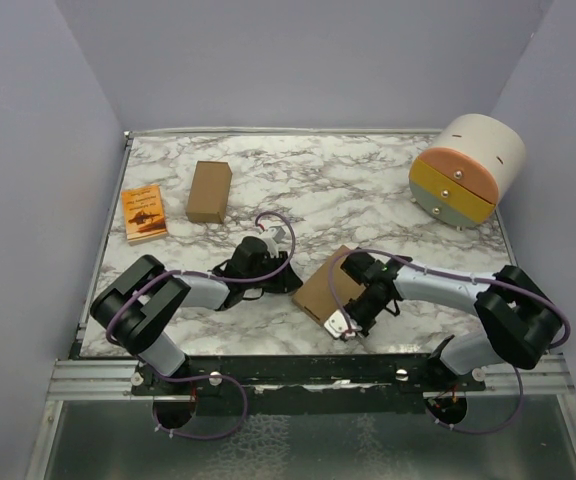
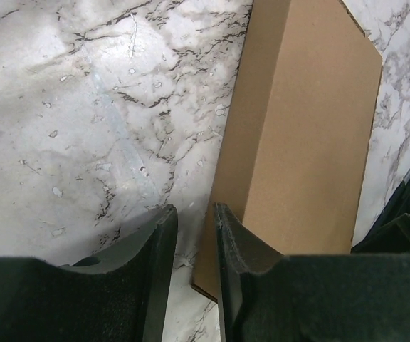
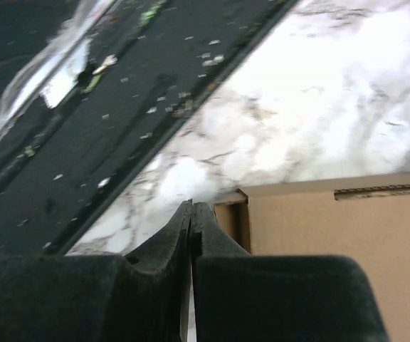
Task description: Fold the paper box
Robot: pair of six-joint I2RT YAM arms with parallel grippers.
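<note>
paper box [image 1: 320,284] is lying on the marble table [image 1: 368,190], near the front edge, between the two grippers. it is seen as a shallow closed shape. a flat top face and one side wall are visible in the left wrist view, so most of the folding is judged done. a slot line and a tucked corner are shown in the right wrist view.

left gripper [image 2: 194,214] is held low at the box's left corner. its fingers [image 2: 161,249] are parted by a narrow gap with marble and the box's corner edge between them, but nothing is gripped. one finger overlaps the box edge, probably placed as a stop so the box can't slide left.

right gripper [image 3: 192,208] is set at the box's front corner, by the dark front rail [image 3: 119,85]. its pads [image 3: 212,242] are pressed together with nothing seen between them. the closed tips are likely meant as a blunt pusher on that corner, not a clamp. actual contact cannot be told.

narrower cardboard box [image 1: 209,192], orange booklet [image 1: 144,213] and round drawer unit [image 1: 466,170] are sitting well apart at the back, out of the working area.
</note>
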